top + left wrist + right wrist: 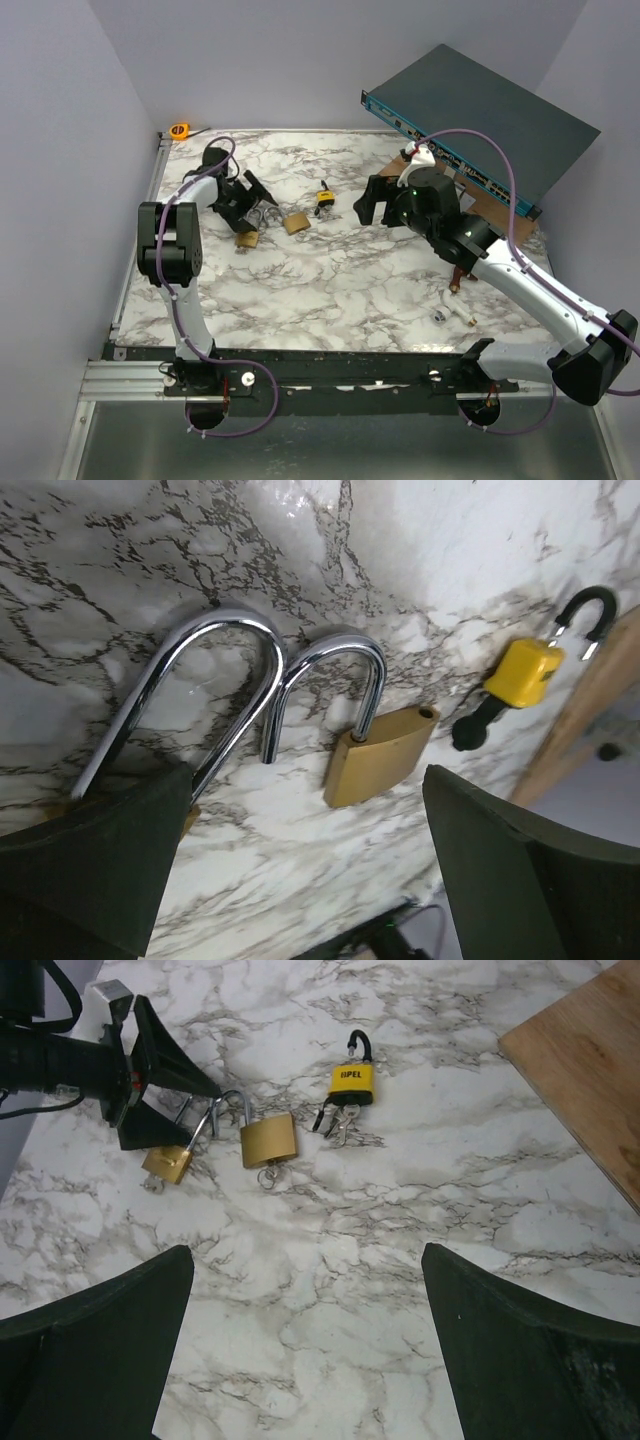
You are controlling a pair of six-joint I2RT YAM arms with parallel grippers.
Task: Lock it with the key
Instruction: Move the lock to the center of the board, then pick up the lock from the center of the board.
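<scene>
Locking looked barely begun: the brass padlock point(378, 755) lay on the counter point(330, 290) with its shackle sprung free, seemingly a key point(268, 1174) at its base, the left tool point(310, 865) spread wide just above it, the right tool point(305, 1345) wide, empty, well apart.

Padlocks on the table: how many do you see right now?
3. One brass padlock lies at the left gripper, partly under its finger; a second brass padlock sits right beside it; the yellow padlock lies apart, farther right. None looks hidden.
</scene>
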